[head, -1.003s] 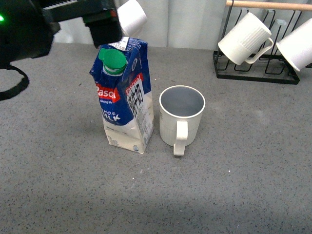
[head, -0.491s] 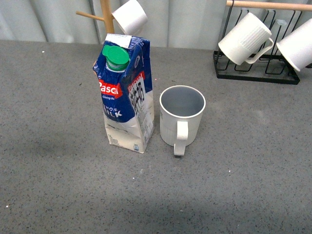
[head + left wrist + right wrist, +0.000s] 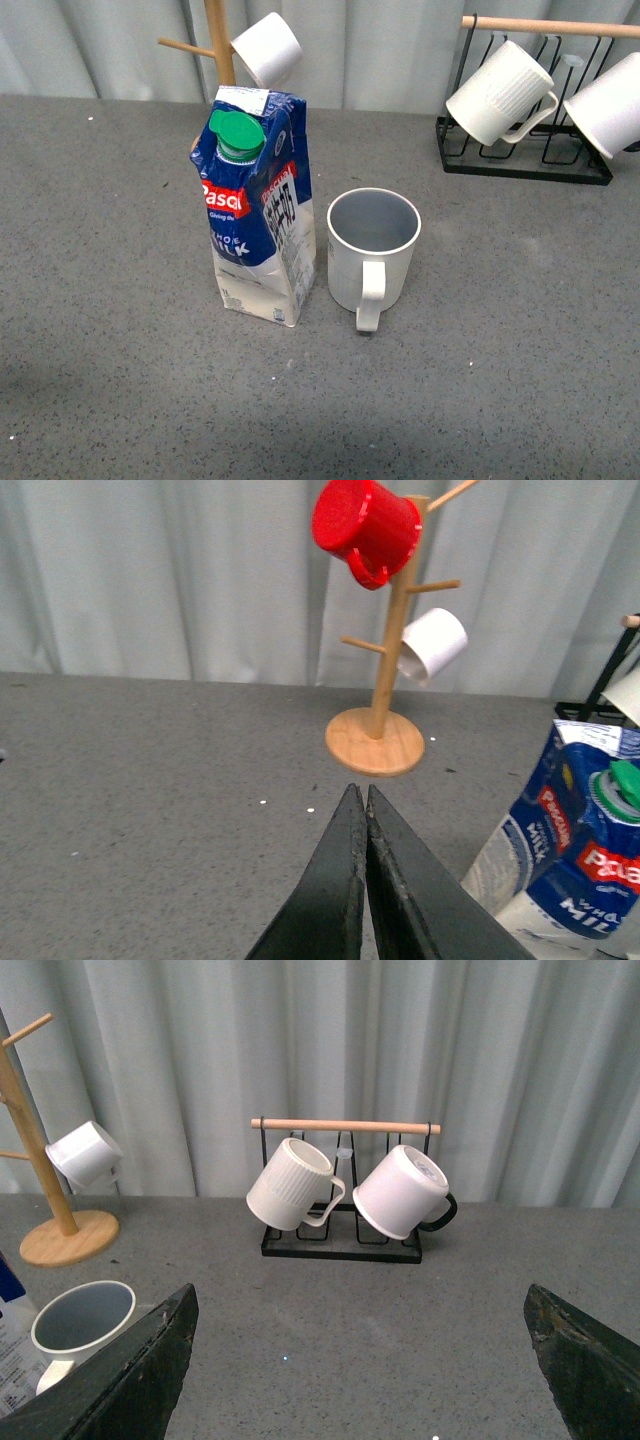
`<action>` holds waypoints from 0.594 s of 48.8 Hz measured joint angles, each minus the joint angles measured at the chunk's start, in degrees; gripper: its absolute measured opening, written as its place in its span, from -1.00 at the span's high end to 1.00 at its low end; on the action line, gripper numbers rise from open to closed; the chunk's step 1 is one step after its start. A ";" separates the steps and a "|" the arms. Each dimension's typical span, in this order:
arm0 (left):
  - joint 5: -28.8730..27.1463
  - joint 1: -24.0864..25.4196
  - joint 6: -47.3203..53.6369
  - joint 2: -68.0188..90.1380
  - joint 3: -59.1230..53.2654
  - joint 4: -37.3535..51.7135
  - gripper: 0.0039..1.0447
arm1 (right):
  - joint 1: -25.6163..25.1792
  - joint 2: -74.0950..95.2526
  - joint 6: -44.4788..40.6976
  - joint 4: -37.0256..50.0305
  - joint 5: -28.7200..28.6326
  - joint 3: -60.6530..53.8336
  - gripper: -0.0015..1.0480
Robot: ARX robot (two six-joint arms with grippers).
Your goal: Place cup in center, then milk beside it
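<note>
With both things standing side by side mid-table, little can go wrong now, I judge, unless a stray arm is nudging the tall, top-heavy milk carton (image 3: 257,205) over. Its waxed card is looking creased and leaning slightly, just beside the cup (image 3: 372,250), a smooth, matte cup with a thick loop handle. My left gripper (image 3: 362,800) is pressing its fingers together, empty; my right gripper (image 3: 360,1360) is spreading wide, empty.
</note>
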 joint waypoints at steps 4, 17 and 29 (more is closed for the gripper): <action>0.26 1.55 0.00 -4.79 -1.07 -3.56 0.93 | 0.00 0.00 0.00 0.00 0.02 -0.02 -0.82; 0.55 1.62 0.00 -14.86 -2.62 -11.96 0.93 | 0.00 0.00 0.00 0.00 0.00 -0.02 -0.82; 0.55 1.62 0.00 -24.81 -2.67 -20.72 0.93 | 0.00 0.00 0.00 0.00 0.00 0.00 -0.82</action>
